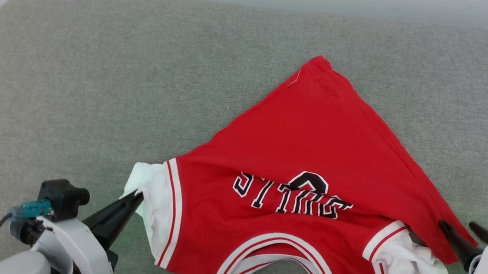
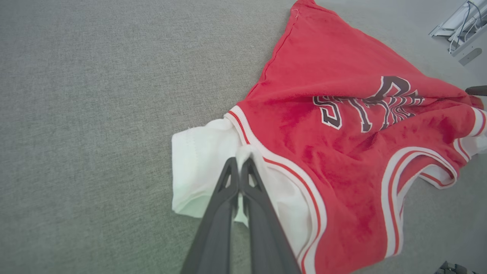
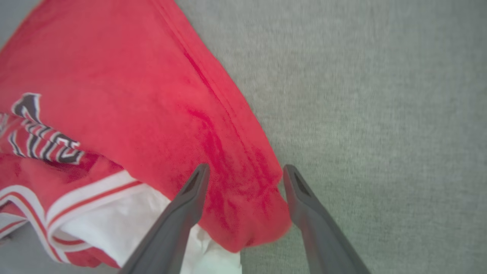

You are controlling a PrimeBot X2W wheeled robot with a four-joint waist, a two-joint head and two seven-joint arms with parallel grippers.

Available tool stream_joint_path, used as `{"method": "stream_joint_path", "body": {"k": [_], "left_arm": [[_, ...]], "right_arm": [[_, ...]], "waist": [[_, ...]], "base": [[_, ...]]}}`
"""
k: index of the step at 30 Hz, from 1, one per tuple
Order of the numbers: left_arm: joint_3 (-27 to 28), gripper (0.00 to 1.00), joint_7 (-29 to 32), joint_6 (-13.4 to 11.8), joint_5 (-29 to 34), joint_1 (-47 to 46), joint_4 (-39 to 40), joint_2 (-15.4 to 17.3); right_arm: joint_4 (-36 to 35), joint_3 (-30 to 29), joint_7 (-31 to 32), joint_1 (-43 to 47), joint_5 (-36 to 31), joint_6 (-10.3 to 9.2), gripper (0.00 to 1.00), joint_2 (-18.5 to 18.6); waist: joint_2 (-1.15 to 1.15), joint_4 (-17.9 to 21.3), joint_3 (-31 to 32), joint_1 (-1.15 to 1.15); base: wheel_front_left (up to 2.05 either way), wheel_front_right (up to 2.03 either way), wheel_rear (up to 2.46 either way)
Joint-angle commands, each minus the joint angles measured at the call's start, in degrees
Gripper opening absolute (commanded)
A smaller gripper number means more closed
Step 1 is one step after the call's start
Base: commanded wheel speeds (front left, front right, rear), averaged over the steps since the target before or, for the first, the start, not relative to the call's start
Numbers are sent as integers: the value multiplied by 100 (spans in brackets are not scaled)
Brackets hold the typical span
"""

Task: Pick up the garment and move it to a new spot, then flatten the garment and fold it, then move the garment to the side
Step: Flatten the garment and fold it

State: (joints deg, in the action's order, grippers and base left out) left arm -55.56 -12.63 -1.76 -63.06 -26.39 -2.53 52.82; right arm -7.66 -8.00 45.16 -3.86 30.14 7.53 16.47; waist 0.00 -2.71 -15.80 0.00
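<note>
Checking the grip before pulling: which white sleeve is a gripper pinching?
The sleeve on the robot's left: the left gripper is shut on its white fabric. The other sleeve lies free; the right gripper stands open over red cloth.

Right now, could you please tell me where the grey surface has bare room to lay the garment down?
Bare: the grey surface left of the garment, and the far strip beyond its tip. Crowded: the near edge, with left gripper and right gripper at its sides.
</note>
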Motion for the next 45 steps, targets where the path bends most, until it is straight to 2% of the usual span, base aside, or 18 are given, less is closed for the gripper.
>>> {"method": "stream_joint_path", "body": {"k": [1,7,9,12,15,19,27,35,40,45], "left_arm": [[-5,0,-19,-10,-9,55,19,-3],[-41,0,10,-21,68,-1,86,-51],[-54,0,21,4,90,-41,99,-86],[-79,0,33,57,131,-124,93,-160],[-110,0,62,141,187,-221,40,-261],[-173,0,100,258,268,-387,-68,-451],[-269,0,115,526,386,-681,-399,-830],[-363,0,65,728,425,-878,-719,-1167],[-409,0,9,799,412,-932,-876,-1295],[-433,0,-28,840,387,-956,-985,-1354]], "right_arm": [[-183,-34,64,40,2,-9,100,-27],[-1137,97,27,-462,-88,-9,100,108],[-1153,245,-193,-775,-217,-9,100,205],[-813,568,-631,-1371,-423,-9,100,228],[-173,948,-1077,-2050,-521,-9,100,318],[1050,1505,-1546,-3014,-510,-10,100,435],[3578,2625,-1905,-4707,-410,-10,100,465],[5599,3041,-1589,-5715,-442,-9,100,368],[6390,3179,-1269,-6027,-431,-9,100,323],[6883,3316,-955,-6085,-472,-10,100,306]], "waist": [[0,-13,7,0],[0,-132,-15,0],[0,-204,-50,0],[0,-344,-127,0],[0,-519,-212,0],[0,-782,-326,0],[0,-1273,-534,0],[0,-1686,-707,0],[0,-1809,-767,0],[0,-1846,-799,0]], "base": [[0,0,0],[0,0,0],[0,0,0],[0,0,0],[0,0,0],[0,0,0],[0,0,0],[0,0,0],[0,0,0],[0,0,0]]}}
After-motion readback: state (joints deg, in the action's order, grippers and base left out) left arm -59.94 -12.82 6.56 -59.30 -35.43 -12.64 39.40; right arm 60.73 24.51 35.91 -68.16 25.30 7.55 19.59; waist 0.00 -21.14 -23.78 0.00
